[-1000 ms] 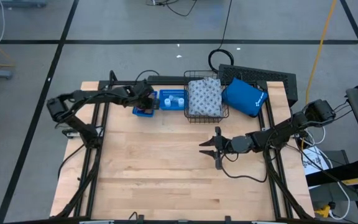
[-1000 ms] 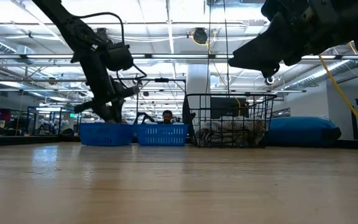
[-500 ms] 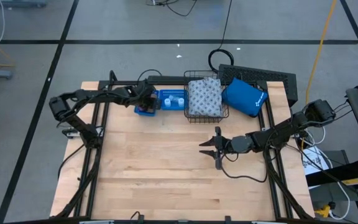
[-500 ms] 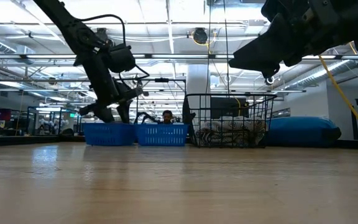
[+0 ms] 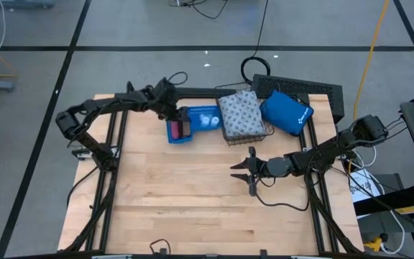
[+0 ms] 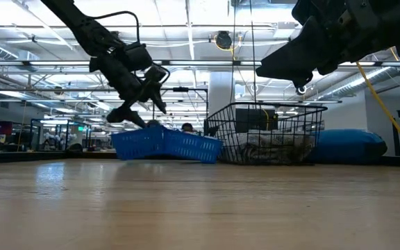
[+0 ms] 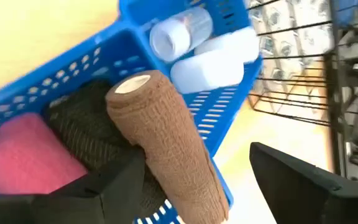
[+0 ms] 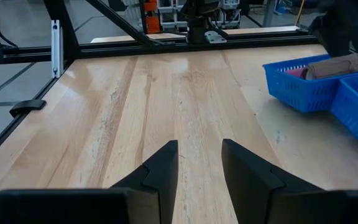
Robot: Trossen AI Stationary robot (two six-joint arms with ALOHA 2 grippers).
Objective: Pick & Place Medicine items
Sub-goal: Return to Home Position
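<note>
Left end effector (image 5: 173,115) hangs over the near-left blue bin (image 5: 172,138) at the back of the tabletop (image 5: 192,201), fingers spread and released. In the left wrist view a brown bandage roll (image 7: 166,149) lies between them, resting against one finger; whether it is lifted or merely lying in the bin cannot be told. The same bin holds the pink block (image 7: 23,158) and the dark mesh-textured block (image 7: 86,134), side by side and touching. The bin sits askew to the table edge. Hard against it is a second blue bin (image 5: 196,110) holding the two white bottles (image 7: 180,34) on their sides. Next along is a wire basket (image 6: 269,132) containing the grey-white patterned pack (image 5: 243,115) — also skewed, crowding the second bin. A blue padded pouch (image 5: 286,114) lies just beside the basket. Right end effector (image 5: 239,170) hangs above the open middle of the tabletop, fingers parted and grasping nothing, well apart from the bins.
</note>
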